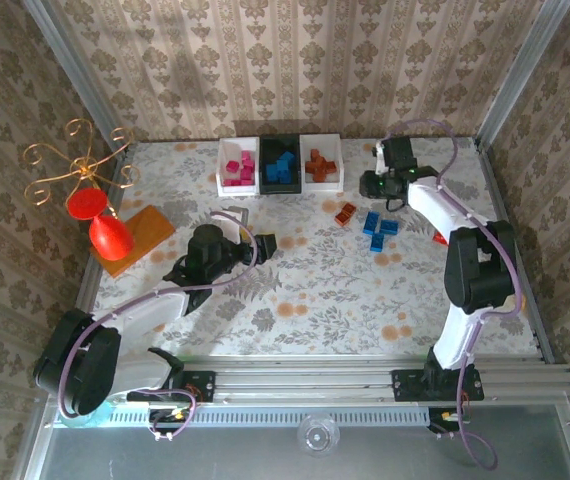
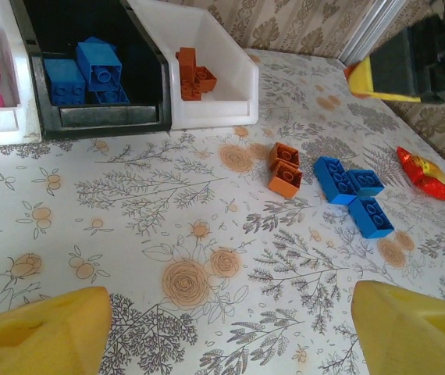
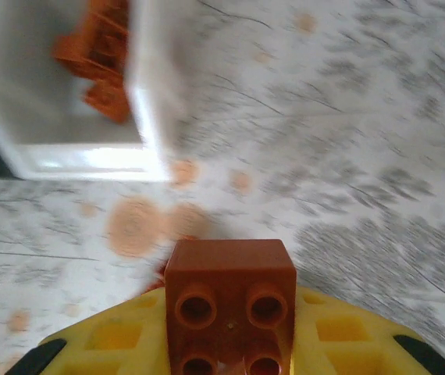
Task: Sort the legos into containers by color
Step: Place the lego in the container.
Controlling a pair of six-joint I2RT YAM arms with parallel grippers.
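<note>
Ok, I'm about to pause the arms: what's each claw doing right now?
Left claw: open, holding nothing.
Right claw: shut on a reddish-brown lego brick.

White shells are seen on the left arm (image 1: pixel 150 312) and the right arm (image 1: pixel 452 335), broken up by bulky black joints. Lilac cables (image 1: pixel 427 123) are looped alongside. Yellow fingers (image 2: pixel 39 336) are fitted, with square pockets moulded in.

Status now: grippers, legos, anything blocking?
Left gripper open. Right gripper shut on reddish-brown plastic brick, near white plastic bin of matching bricks. Blue bricks and orange bricks loose on table. Nothing seen blocking.
</note>
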